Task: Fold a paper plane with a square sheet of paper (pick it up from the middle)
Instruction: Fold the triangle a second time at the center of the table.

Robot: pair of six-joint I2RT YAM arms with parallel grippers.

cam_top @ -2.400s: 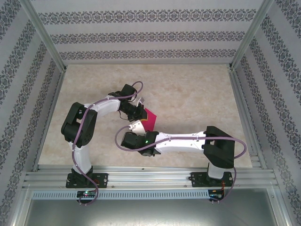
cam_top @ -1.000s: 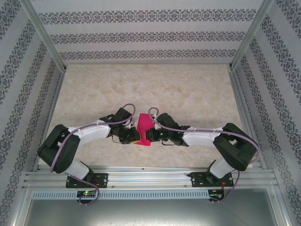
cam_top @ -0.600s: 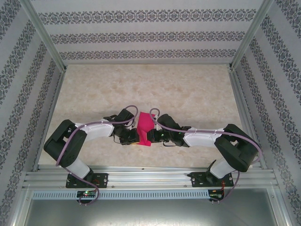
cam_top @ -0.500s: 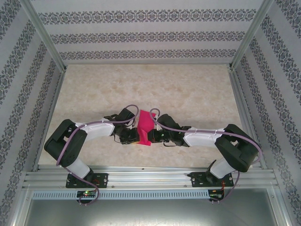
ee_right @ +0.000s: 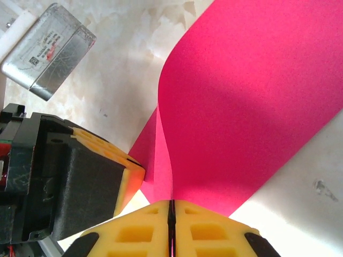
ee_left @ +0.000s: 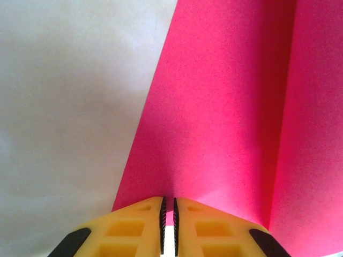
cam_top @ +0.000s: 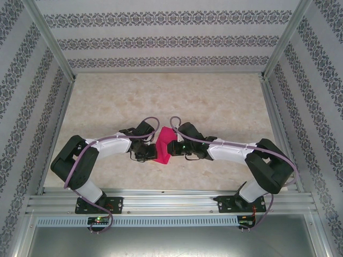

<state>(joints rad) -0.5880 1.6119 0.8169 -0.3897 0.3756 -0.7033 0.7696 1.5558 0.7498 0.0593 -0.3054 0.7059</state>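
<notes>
the paper is thin and both grippers sit right at its edges, so if the arms pull apart it could tear or slip out, and uneven motion could set a crooked crease. the left gripper has its fingers slightly apart at one edge, and the right gripper is clamped on the opposite edge. the sheet is between them, over the middle of the table, toward its near side. it is plain magenta-pink and bowed, with one fold line running through it.
</notes>
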